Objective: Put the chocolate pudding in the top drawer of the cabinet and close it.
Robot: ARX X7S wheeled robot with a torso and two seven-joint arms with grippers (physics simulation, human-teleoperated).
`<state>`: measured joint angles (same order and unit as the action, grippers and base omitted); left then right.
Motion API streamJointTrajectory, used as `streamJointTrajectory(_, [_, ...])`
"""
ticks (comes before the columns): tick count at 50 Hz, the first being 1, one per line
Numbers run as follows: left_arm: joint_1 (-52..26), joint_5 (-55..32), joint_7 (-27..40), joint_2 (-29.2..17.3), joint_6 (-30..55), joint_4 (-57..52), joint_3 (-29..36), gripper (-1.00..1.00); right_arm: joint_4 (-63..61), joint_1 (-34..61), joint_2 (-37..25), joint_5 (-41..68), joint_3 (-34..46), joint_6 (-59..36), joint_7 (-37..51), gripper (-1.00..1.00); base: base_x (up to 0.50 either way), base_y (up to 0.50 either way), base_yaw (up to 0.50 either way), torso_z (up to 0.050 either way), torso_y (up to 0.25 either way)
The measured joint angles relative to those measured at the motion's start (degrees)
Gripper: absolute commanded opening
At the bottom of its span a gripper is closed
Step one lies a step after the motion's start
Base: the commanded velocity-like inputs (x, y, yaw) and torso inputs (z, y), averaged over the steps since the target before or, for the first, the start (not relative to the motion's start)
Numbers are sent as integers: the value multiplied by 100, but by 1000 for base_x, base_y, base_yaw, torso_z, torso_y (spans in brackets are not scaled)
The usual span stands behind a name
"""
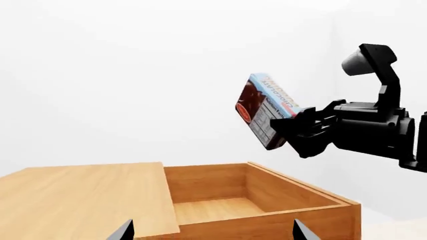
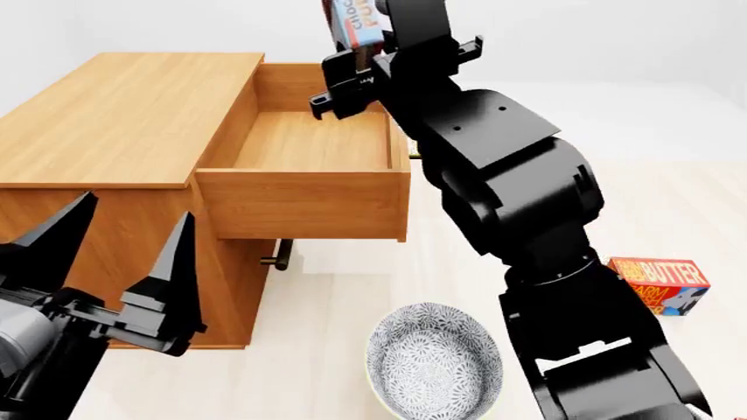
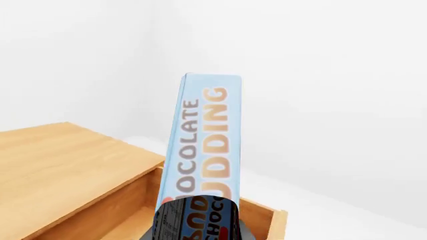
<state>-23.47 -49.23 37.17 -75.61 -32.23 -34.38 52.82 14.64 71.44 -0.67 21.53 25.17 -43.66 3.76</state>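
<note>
The right claw is pinching the chocolate pudding, its black fingers pressing on the lower end of the carton while the rest is sticking up, tilted, in the air. In the head view the right claw is sitting at about twelve o'clock, with the chocolate pudding poking out above it, cut by the top edge. From the right wrist view the chocolate pudding is showing its narrow light-blue edge with the lettering running along it.

Below the carton, the top drawer is standing pulled out of the cabinet, its wooden inside bare. The pudding is hanging above the drawer's far part, not touching the wood. In the left wrist view the top drawer is lying open under the held carton, beside the cabinet's flat top.

The left claw is hovering at about eight o'clock, its two pointed fingers spread apart and gripping nothing.

On the pale surface, a patterned bowl is sitting at six o'clock, and a red-orange butter box is lying at four o'clock, well apart from the cabinet.
</note>
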Motion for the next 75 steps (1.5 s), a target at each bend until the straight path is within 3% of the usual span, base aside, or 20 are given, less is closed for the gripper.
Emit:
streamJointTrajectory(20, [113,-70,-120,51,-172,173,13,100,600,302,-16,1159,667,72,4,-100,0,0,0,0,0])
streamJointTrajectory(40, [176,-82,-185,111,-209,244,20,100,844,370,-116,1596,981,164,154,-100,0,0,0,0,1])
streamJointTrajectory(41, [177,-84,-190,116,-208,249,20,100,855,372,-118,1608,989,176,162,100,0,0,0,0,0])
streamJointTrajectory(75, [196,-157,-294,219,-165,334,0,100,342,357,-389,1831,860,719,670,100,0,0,0,0,0])
